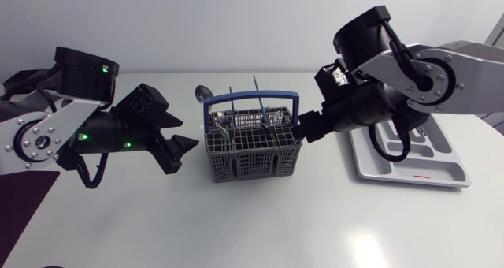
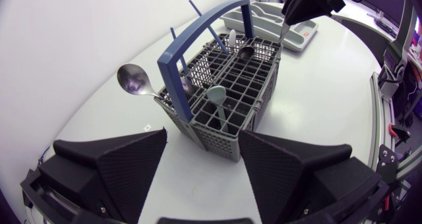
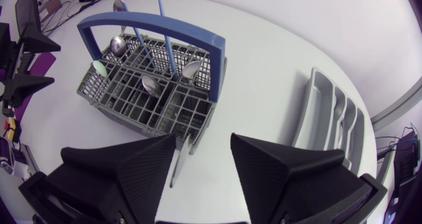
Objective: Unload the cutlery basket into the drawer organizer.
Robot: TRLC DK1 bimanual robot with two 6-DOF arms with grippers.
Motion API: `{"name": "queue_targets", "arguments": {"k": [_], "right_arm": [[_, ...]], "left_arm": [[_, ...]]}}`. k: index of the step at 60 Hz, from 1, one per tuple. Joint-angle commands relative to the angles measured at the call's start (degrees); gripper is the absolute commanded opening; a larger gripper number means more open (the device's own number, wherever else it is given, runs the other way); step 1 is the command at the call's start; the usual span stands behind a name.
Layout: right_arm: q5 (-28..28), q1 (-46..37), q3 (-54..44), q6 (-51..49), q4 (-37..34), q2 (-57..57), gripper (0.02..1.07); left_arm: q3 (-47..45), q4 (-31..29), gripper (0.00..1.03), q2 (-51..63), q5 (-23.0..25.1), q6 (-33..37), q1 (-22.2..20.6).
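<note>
White table (image 1: 260, 221). My right gripper (image 3: 203, 140) is released and straddles an upright utensil handle (image 3: 178, 163) at the near wall of the cutlery basket (image 3: 132, 99). Left gripper (image 2: 203, 135) is released too, across the basket.

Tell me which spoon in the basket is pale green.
The bowl-up spoon at the basket end nearest the left gripper; the other spoons are silver.

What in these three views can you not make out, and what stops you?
Head view: the right arm hides much of the drawer organizer.
All views: the walls of the cutlery basket hide the lower ends of the cutlery.
Right wrist view: whether the right gripper grips the thin utensil by the basket's corner is unclear.
</note>
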Motion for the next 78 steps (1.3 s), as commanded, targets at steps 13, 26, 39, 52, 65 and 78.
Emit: {"name": "queue_targets", "arguments": {"k": [13, 26, 39, 52, 65, 78], "right_arm": [[-0.21, 0.91, -4.35, 0.52, 4.27, 3.05, 0.45], [-1.09, 1.08, -5.49, 0.61, 6.2, 3.13, 0.33], [-1.53, 1.26, -5.49, 0.52, 7.43, 2.7, 0.3], [-1.44, 1.08, -6.45, 0.17, 9.54, 2.34, 0.26], [-1.7, 0.91, -8.39, -0.97, 13.06, 2.17, 0.15], [-1.88, 0.2, -9.97, -1.15, 13.5, 0.76, 0.16]], "left_arm": [[-1.71, 0.26, 0.81, 0.8, 0.04, 0.91, -0.82], [-1.88, 0.26, 0.82, 0.8, 0.04, 1.0, -0.73], [-1.97, 0.7, 0.82, 0.63, 0.04, 1.0, -0.82], [-2.5, 0.79, 0.82, 0.54, 0.04, 1.0, -0.82], [-2.59, 0.7, 0.83, 0.1, 0.04, 1.0, -0.91], [-2.85, 0.7, 0.83, 0.01, 0.04, 1.0, -0.91]]}}
